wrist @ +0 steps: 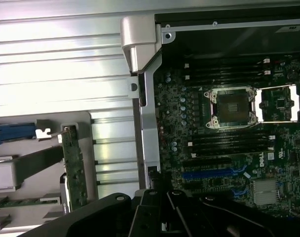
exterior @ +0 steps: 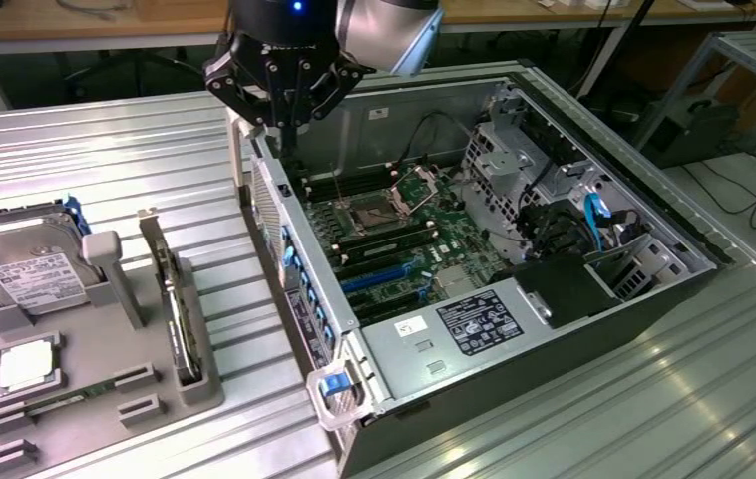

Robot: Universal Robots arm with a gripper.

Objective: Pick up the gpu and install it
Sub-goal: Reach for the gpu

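Corrugated metal table [exterior: 112,150] carries the open computer case [exterior: 512,389] and, on the exterior view's left, a grey holder [exterior: 102,269]. Above the case wall that faces the holder hangs the gripper [exterior: 282,120], fingers closed together and gripping nothing. The gpu [exterior: 176,309] stands on edge in the holder, well apart from it. My worry is that closed fingers brought down there would strike the card's top edge — or clip the case wall — rather than straddle it.

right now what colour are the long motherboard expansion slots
Blue; the long plastic expansion slots show best in the wrist view.
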